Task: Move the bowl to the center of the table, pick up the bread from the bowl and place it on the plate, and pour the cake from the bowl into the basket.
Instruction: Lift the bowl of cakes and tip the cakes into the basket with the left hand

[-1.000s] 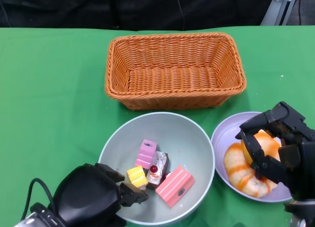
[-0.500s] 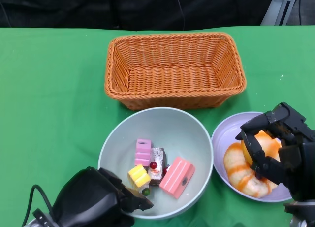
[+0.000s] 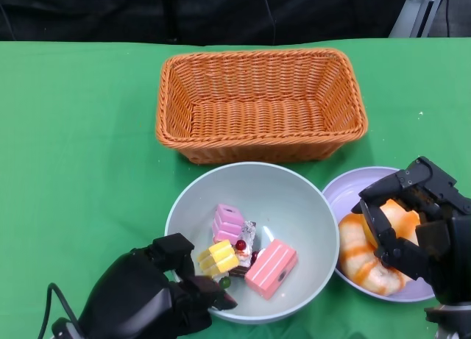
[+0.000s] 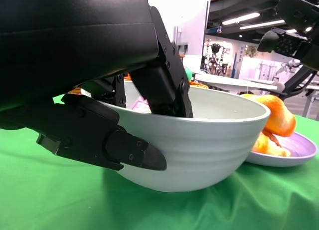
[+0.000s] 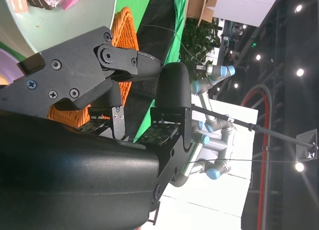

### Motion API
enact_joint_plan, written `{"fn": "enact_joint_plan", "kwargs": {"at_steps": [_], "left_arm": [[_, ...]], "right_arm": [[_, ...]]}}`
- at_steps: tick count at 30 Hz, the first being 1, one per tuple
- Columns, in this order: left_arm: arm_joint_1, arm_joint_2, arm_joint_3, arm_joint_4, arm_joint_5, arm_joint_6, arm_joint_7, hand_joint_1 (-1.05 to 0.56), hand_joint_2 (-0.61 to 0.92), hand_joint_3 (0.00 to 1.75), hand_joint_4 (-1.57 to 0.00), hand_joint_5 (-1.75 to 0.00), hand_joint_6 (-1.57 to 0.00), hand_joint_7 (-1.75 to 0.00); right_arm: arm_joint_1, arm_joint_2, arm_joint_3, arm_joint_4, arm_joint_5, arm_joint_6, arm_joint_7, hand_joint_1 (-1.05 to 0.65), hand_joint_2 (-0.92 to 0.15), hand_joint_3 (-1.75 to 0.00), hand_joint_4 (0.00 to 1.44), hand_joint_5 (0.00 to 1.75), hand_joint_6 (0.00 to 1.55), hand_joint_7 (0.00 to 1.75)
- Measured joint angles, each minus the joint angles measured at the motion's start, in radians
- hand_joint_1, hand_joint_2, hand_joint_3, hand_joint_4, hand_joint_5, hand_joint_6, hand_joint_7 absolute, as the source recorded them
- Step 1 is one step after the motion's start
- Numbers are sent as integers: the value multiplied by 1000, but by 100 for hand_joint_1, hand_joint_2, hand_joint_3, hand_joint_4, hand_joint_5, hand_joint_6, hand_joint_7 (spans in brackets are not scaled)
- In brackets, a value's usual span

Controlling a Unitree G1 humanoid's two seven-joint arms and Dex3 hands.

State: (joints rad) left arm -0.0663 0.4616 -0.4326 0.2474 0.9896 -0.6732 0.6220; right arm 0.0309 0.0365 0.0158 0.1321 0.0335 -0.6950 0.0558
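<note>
the left robot hand (image 3: pixel 158 298) grips the near rim of the bowl (image 3: pixel 294 195), fingers hooked inside and thumb pressed against the outer wall, as the left wrist view shows plainly. the bread is already on the plate, so the step in hand looks like the last one: getting the cake into the basket. the next move likely calls for lifting the bowl clear of the desk (image 3: pixel 73 148), carrying it over the basket's near wall and tipping it away, with a firm hold so the smooth rim does not slip.

the bowl is pale grey-green, glossy, faintly ribbed outside. in it lie blocky cake pieces (image 3: pixel 243 247): pink, yellow, and one dark with a red cherry. beyond stands the basket (image 3: pixel 261 151), orange woven wicker, rectangular, with nothing in it. at the right, the bread (image 3: pixel 360 262), glazed and orange-striped, rests on the lilac plate (image 3: pixel 342 192), which touches or nearly touches the bowl. the right robot hand (image 3: pixel 416 221) hangs above the bread, fingers closed, apparently holding nothing.
</note>
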Motion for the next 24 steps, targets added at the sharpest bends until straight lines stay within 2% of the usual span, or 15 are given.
{"fn": "enact_joint_plan", "kwargs": {"at_steps": [2,5,11,19,24], "left_arm": [[0,-2,0,9,0,-1,7,-9,92,29,-52,-174,-49,-162],[0,-3,0,19,-2,-6,21,-8,92,35,-53,-175,-47,-166],[-4,-7,1,61,-4,-50,71,-8,92,46,-54,-175,-46,-166],[-8,-8,5,88,-12,-86,98,-9,87,52,-53,-175,-48,-163],[-10,-11,10,96,-11,-114,155,-7,79,70,-54,-174,-47,-165]], "right_arm": [[1,0,0,0,1,0,0,-9,-70,-66,64,145,62,126],[1,0,0,0,0,0,0,-9,-70,-66,65,145,62,127],[1,0,0,0,1,0,2,-8,-70,-67,65,145,62,127],[0,0,0,4,0,0,3,-7,-70,-70,65,145,62,127],[0,0,-1,5,-2,-2,7,-8,-68,-72,66,144,62,127]]}}
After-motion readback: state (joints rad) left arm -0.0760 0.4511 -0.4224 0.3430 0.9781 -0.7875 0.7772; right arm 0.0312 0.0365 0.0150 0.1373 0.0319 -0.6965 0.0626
